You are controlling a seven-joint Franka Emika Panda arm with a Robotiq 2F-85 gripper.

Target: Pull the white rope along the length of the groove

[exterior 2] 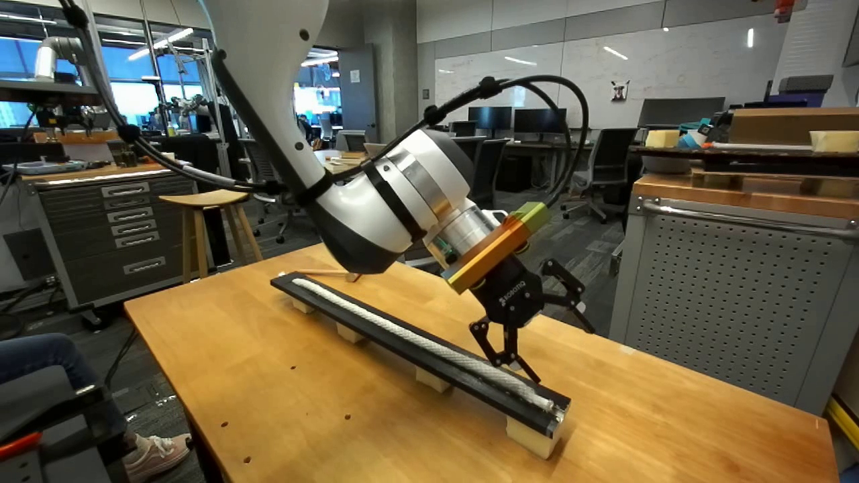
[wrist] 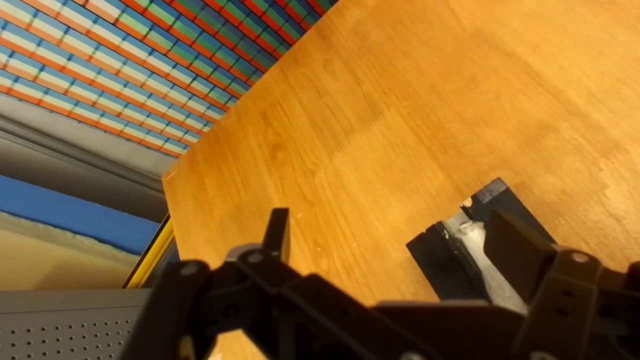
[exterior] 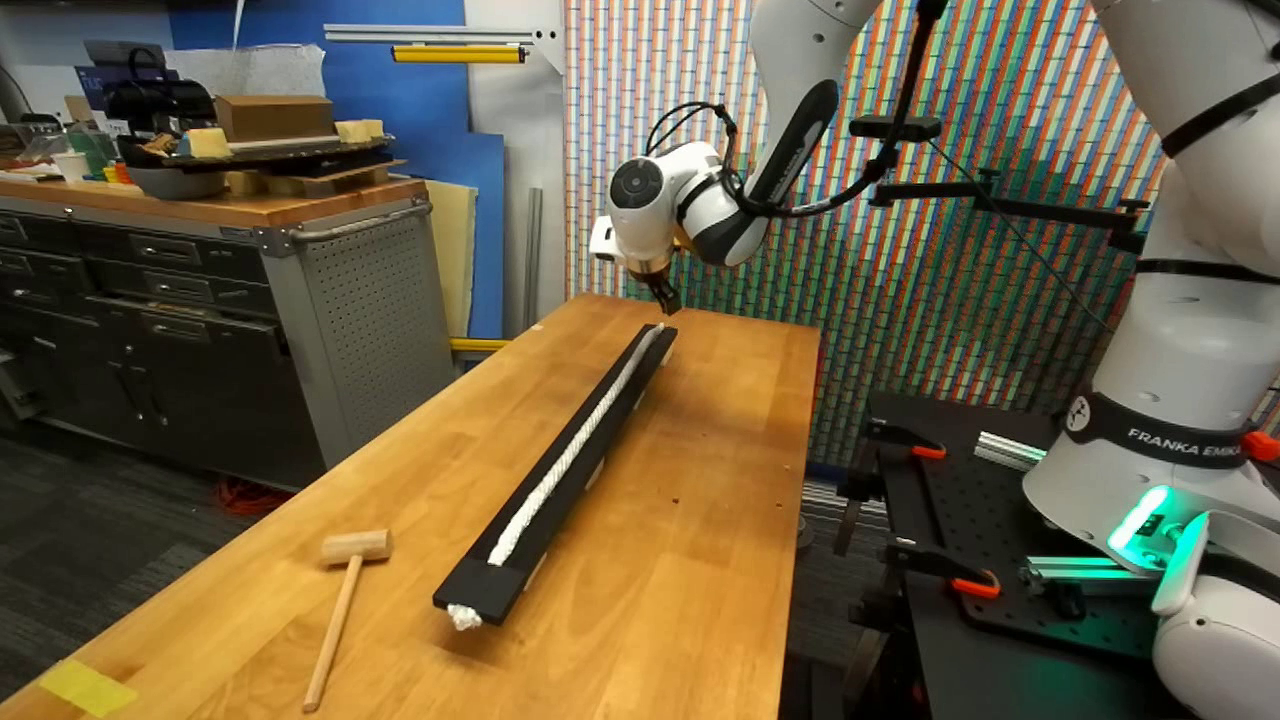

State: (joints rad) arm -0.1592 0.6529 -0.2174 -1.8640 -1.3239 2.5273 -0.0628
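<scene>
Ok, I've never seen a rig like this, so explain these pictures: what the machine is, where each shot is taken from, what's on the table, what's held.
The machine is a robot arm ending in a black, two-fingered gripper. Two pictures are taken from outside the robot, from different places; the close-up is the wrist view, looking out past the fingers. On the wooden table lie a small mallet and, raised on blocks, a long black bar. The white rope lies along the groove in that bar. Nothing is held: the gripper is open.
</scene>
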